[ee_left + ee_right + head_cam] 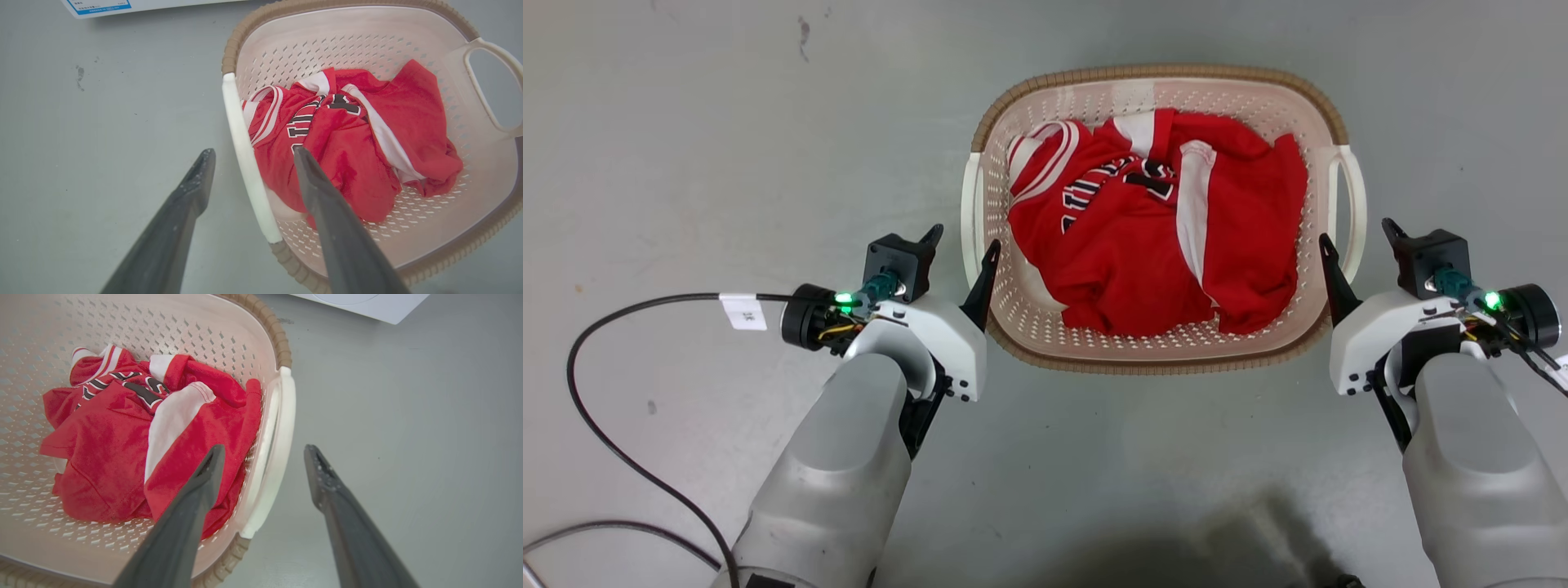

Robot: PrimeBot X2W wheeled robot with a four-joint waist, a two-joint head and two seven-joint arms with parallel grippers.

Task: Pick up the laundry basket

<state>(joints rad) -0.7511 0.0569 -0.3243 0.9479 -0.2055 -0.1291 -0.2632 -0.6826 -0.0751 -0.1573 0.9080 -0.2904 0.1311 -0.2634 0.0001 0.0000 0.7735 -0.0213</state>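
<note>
Left tool [965, 237]: gapes wide, holds nothing. Brackets the white left loop handle [969, 212] of the cream-white perforated plastic laundry basket [1160, 72], brown woven-look rim on top. One dark finger outside over the plain grey floor [686, 163], the other over the basket's inside, handle bar between the two in the left wrist view. No contact to be seen.

Right tool [1356, 230]: likewise spread wide and empty. Mirrors that stance about the white right loop handle [1354, 204], inner finger above the crumpled red-and-white jersey [1143, 237] lying in the basket, outer finger over bare floor.

Place of the basket: flat on the floor, straight ahead, between the two tools, upright, mouth upward.

Progress, as a judgement. Done, by the look of it: reach and line-up on both sides. Left to do: closing on the handles, then the lift itself, since nothing suggests the base is off the floor. Early-to-middle stage, then. Fingers low enough to catch the handle bars? Cannot tell from these angles.

Heading of the basket. Long axis: left to right across the head view, square to the robot's front. Short ends, each with its handle: one toward each arm. Long sides: near and far. No marked skew.
</note>
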